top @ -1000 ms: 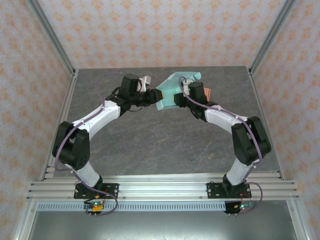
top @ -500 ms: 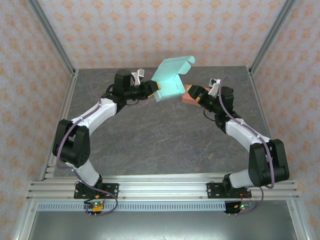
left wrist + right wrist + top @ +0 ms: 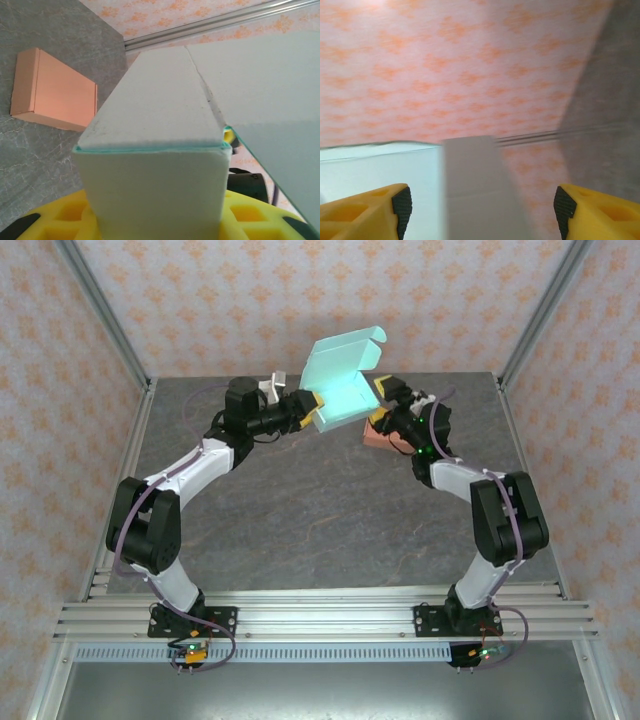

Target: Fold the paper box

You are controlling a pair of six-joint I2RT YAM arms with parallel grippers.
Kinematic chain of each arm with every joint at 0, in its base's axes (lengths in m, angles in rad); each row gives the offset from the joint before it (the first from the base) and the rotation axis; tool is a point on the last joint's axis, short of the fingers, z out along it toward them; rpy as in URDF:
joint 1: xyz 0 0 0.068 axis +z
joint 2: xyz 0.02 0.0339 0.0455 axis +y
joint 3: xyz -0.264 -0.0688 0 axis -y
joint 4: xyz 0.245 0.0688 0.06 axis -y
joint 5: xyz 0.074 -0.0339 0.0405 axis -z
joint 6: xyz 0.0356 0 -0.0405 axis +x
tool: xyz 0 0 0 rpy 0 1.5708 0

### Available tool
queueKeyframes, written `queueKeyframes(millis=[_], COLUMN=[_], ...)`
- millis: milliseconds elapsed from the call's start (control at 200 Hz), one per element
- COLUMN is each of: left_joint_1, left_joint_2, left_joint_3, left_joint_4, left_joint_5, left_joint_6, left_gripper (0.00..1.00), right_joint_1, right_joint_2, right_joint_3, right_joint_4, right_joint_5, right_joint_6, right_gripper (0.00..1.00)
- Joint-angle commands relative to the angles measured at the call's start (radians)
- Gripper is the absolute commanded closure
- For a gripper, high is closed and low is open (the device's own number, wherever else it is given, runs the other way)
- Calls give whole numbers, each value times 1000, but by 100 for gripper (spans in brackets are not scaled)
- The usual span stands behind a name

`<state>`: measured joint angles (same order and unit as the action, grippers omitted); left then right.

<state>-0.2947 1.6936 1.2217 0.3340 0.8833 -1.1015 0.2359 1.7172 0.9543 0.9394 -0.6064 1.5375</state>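
Gripping the teal paper box (image 3: 342, 388) by its lower-left corner, the left pincer (image 3: 308, 412) holds it up off the table (image 3: 300, 510), tilted, over the far side, with the top edge curled over. From the left wrist, yellow fingers (image 3: 250, 215) clamp beneath a folded wall of the box. The right pincer (image 3: 384, 392) sits at the box's right edge, spread wide, a pale flap (image 3: 475, 190) standing between its tips and touching neither. Down on the table, a small orange box (image 3: 378, 435) lies flat, just beside the right pincer.
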Motion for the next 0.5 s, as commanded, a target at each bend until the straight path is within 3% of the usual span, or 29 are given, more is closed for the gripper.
queueKeyframes(millis=[0, 240, 496], left_joint_1=[-9, -13, -16], left_joint_2=[-1, -1, 4], left_joint_3=[-10, -19, -25], left_joint_4=[84, 120, 141], left_joint_5=[17, 19, 24], left_joint_6=[-45, -85, -121], left_gripper=[71, 71, 71], right_joint_1=[12, 34, 37], right_joint_2=[41, 104, 117], right_joint_3=[62, 136, 156], right_joint_4=[197, 176, 130], right_joint_5=[37, -2, -36], right_joint_6=[130, 108, 35], right_gripper=[23, 25, 34])
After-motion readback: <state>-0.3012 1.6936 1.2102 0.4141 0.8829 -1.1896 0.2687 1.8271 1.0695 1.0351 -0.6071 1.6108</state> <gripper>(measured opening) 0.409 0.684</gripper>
